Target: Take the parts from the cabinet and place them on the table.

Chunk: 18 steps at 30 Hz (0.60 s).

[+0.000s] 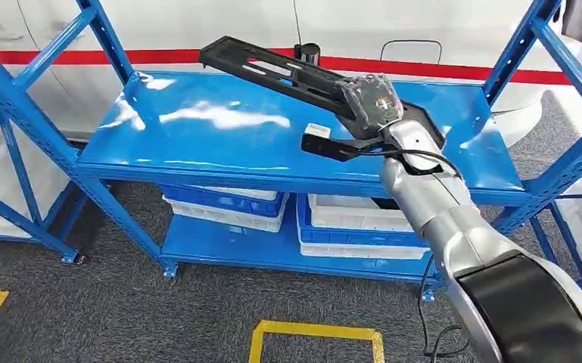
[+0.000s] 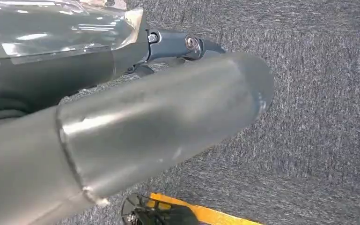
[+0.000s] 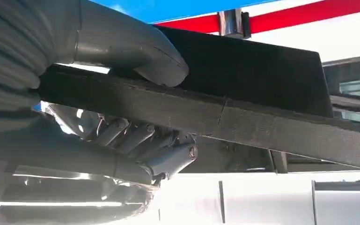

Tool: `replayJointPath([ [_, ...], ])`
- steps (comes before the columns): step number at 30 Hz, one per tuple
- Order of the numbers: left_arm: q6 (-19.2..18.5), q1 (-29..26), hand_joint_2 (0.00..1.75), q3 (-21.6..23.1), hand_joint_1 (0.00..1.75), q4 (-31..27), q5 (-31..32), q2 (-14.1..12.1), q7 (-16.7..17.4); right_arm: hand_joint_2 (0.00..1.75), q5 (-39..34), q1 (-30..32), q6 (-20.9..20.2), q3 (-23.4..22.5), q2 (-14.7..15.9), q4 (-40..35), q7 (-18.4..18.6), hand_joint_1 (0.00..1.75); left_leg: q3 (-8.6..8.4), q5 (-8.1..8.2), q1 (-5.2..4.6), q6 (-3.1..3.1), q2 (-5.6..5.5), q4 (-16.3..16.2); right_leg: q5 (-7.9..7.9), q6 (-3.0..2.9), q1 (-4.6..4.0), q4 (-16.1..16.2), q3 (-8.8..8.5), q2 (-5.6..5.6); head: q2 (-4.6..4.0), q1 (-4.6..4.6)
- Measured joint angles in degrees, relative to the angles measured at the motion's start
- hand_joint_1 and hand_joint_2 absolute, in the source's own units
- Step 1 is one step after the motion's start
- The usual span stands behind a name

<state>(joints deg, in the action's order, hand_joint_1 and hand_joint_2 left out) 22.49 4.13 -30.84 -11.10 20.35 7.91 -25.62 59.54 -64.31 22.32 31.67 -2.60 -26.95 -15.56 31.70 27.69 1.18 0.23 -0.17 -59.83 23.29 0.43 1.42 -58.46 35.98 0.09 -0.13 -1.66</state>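
Note:
A long black flat part (image 1: 272, 72) sits tilted above the blue top shelf (image 1: 212, 128) of the cabinet, its far end toward the back left. My right hand (image 1: 371, 102) grips its near end. In the right wrist view the thumb (image 3: 131, 49) presses on one side of the black part (image 3: 262, 126) and the fingers (image 3: 164, 159) curl under the other. A black bracket (image 1: 331, 147) with a white block is fixed to my right wrist. My left hand (image 2: 159, 122) hangs over grey carpet, thumb straight, holding nothing.
Blue and white crates (image 1: 227, 204) (image 1: 356, 227) fill the lower shelf. Blue uprights (image 1: 15, 128) (image 1: 575, 151) frame the cabinet on both sides. A small black cylinder (image 1: 308, 53) stands at the shelf's back edge. Yellow floor tape (image 1: 318, 331) marks the carpet in front.

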Motion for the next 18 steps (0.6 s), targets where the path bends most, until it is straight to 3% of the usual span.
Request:
replayJointPath([
  [1,0.0,0.1,0.0,0.0,0.0,0.0,0.0,0.0,0.0,1.75,0.0,-0.1,0.0,0.0,0.0,0.0,0.0,1.68,-0.57,0.77,-0.33,0.05,-0.03,1.4,-0.25,0.4,-0.47,0.0,0.22,0.01,0.0,0.07],
  [2,0.0,0.1,0.0,0.0,0.0,0.0,0.1,0.0,0.0,1.75,0.0,-0.1,0.1,0.0,0.1,0.0,0.0,1.68,-0.26,0.41,-0.48,0.35,-0.11,1.3,-0.38,0.6,-0.45,0.0,0.32,-0.04,0.0,0.18],
  [10,0.0,0.1,0.0,0.0,0.0,0.0,0.1,0.0,0.0,1.75,0.0,-0.1,0.1,0.0,0.1,0.0,0.0,1.68,-0.21,0.4,-0.52,0.4,-0.15,1.3,-0.43,0.67,-0.4,0.0,0.34,-0.04,0.0,0.18],
  [12,0.0,0.1,0.0,0.0,0.0,0.0,0.1,0.0,0.0,1.75,0.0,-0.1,0.1,0.0,0.0,0.0,0.0,1.68,-0.02,0.31,-0.66,0.55,-0.12,1.1,-0.64,0.98,-0.35,0.0,0.45,-0.04,0.0,0.07],
  [13,0.0,0.1,0.0,0.0,0.0,0.0,0.1,0.2,0.0,1.75,0.0,-0.1,0.1,0.0,0.1,0.0,0.0,1.68,0.36,-1.43,-0.43,2.32,0.07,2.2,-1.08,2.31,-0.55,0.1,1.28,-0.07,0.0,0.15],
  [14,0.0,0.1,0.0,0.0,0.0,0.0,0.1,0.1,0.0,1.75,0.0,-0.2,0.2,0.0,0.3,0.0,0.0,1.68,1.26,-2.4,-0.72,3.27,0.26,2.5,3.1,1.38,-0.47,-4.7,3.34,-0.03,0.0,0.42],
  [15,0.0,0.1,0.0,0.0,0.0,0.0,0.1,0.1,0.0,1.75,0.0,-0.1,0.2,0.0,0.3,0.0,0.0,1.68,2.11,-2.98,-0.87,3.39,0.31,2.4,6.98,1.0,-0.5,-12.3,5.96,-0.04,0.0,0.37],
  [16,0.0,0.1,0.0,0.0,0.0,0.0,0.1,0.2,0.0,1.75,0.0,0.3,0.2,0.1,0.4,0.1,0.0,1.68,3.51,-4.01,-1.16,3.45,0.28,2.3,8.92,1.62,-0.6,-17.7,6.49,-0.03,0.0,0.35],
  [17,0.0,0.1,0.0,0.0,0.0,0.0,0.1,0.2,0.0,1.75,0.0,0.4,0.2,0.1,0.4,0.1,0.0,1.68,4.12,-4.52,-1.25,3.32,0.19,2.3,7.08,2.07,-0.73,-12.0,2.32,-0.04,0.0,0.42],
  [18,0.0,0.1,0.0,0.0,0.0,0.0,0.1,0.2,0.0,1.75,0.0,0.3,0.2,0.1,0.4,0.1,0.0,1.68,4.36,-4.79,-1.3,3.17,0.15,2.2,5.66,2.16,-0.76,-6.3,-1.31,-0.05,0.0,0.37],
])
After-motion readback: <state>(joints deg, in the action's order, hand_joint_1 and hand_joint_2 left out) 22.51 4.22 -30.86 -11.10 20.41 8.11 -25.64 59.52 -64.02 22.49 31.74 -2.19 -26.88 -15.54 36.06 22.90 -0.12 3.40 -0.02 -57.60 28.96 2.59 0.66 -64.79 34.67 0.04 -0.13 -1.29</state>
